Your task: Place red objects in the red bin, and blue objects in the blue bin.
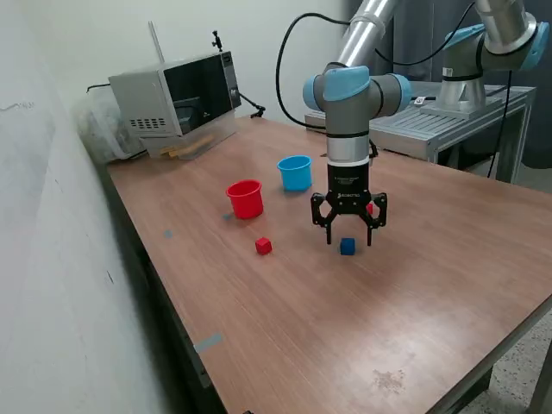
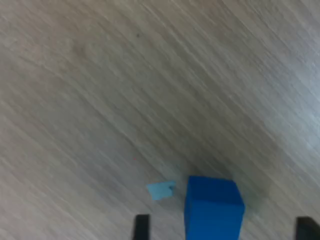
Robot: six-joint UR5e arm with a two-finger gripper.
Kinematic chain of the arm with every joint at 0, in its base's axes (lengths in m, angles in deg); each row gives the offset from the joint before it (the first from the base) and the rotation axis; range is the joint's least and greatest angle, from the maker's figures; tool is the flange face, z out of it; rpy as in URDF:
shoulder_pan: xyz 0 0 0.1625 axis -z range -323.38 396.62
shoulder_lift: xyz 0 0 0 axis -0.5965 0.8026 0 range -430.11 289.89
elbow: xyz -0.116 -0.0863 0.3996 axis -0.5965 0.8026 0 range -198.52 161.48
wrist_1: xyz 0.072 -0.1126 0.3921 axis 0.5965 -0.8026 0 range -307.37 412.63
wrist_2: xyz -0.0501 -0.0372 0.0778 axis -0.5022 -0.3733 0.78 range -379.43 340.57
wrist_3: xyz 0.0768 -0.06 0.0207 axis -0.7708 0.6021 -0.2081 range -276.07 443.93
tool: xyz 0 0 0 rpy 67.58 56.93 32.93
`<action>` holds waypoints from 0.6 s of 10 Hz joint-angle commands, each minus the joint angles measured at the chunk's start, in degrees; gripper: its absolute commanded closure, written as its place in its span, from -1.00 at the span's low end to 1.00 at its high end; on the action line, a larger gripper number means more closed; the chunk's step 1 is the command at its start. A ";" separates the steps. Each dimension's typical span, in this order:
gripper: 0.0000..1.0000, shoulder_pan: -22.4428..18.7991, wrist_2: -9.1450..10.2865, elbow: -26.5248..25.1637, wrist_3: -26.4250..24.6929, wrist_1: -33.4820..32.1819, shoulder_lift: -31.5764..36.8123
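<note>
Near the middle of the exterior view, a dark blue cube (image 1: pixel 347 247) sits on the wooden table (image 1: pixel 362 328), directly below the gripper (image 1: pixel 348 241), whose fingers stand apart on either side of it without touching. In the wrist view the same cube (image 2: pixel 214 210) lies between the two dark fingertips (image 2: pixel 142 227), beside a small scrap of pale blue tape (image 2: pixel 161 190). Left of it is a red cube (image 1: pixel 263 246); another red cube (image 1: pixel 369 208) peeks from behind the gripper. Farther back stand the red cup (image 1: pixel 245 198) and, right of it, the light blue cup (image 1: pixel 295 172). A microwave (image 1: pixel 177 99) sits at the upper left
</note>
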 commanded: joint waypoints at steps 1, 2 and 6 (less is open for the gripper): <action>1.00 0.52 -0.09 0.12 -0.93 -0.13 -0.15; 1.00 0.96 -0.18 0.03 -1.02 -0.22 -0.15; 1.00 1.49 -0.88 -0.14 -0.94 -0.13 -0.15</action>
